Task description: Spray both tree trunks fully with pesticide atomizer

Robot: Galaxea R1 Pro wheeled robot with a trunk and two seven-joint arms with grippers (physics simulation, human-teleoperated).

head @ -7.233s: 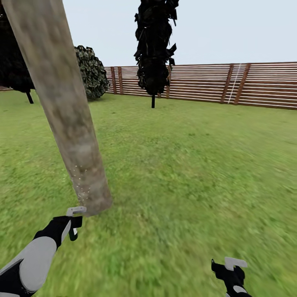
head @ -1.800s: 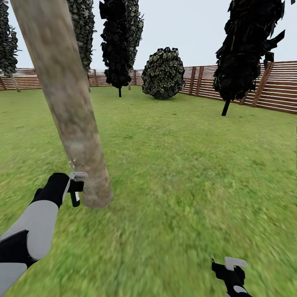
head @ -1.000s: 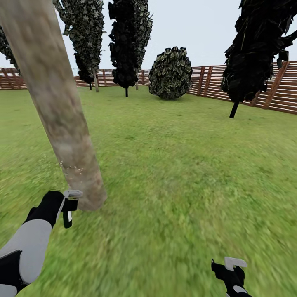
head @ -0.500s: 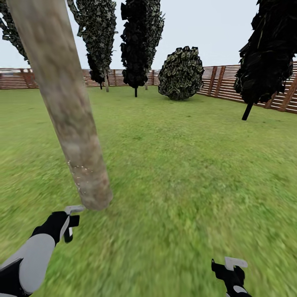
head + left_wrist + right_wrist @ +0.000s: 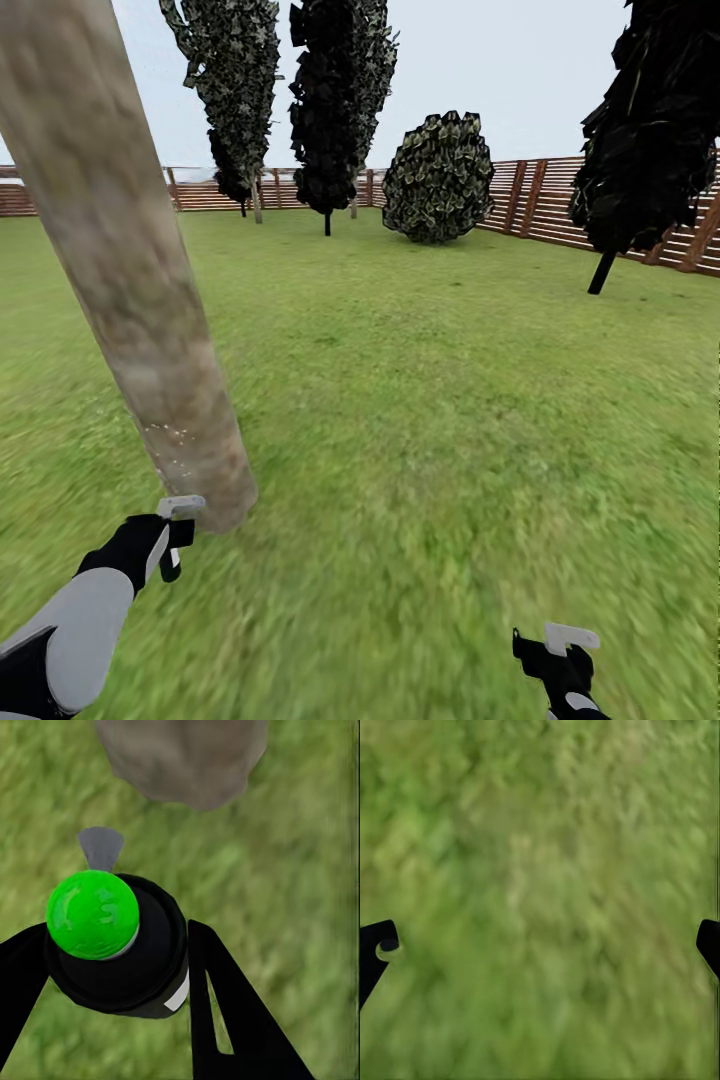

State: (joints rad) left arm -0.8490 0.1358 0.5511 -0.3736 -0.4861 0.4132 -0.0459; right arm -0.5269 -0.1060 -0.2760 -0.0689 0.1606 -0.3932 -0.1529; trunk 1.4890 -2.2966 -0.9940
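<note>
Clamped in my left gripper [image 5: 112,967] is the pesticide atomizer [image 5: 112,949], a small dark round can with a bright green knob on top and a grey nozzle poking forward; my 2 black fingers [image 5: 225,1012] sit one on each side of its body, closed in against it. I judge it light and rigid, a smooth cylinder that could twist or slide if squeezed too loosely, so holding it around the body, below the green top, seems the right place, leaving the nozzle free. In the head view the same gripper [image 5: 172,535] hangs low, just beside the foot of the tree trunk [image 5: 130,280], with the nozzle facing the bark. A scatter of pale specks shows on the lower trunk, near its base, which I take for spray landing there; the bark higher up looks bare of them, so my guess is that most of this trunk is not yet covered. My right gripper [image 5: 560,660] is down over the grass [image 5: 450,420], its fingers spread wide with nothing between them. Beyond stand dark cone-shaped trees [image 5: 330,100], a round shrub [image 5: 438,178] and the slatted wooden fence [image 5: 540,205].
</note>
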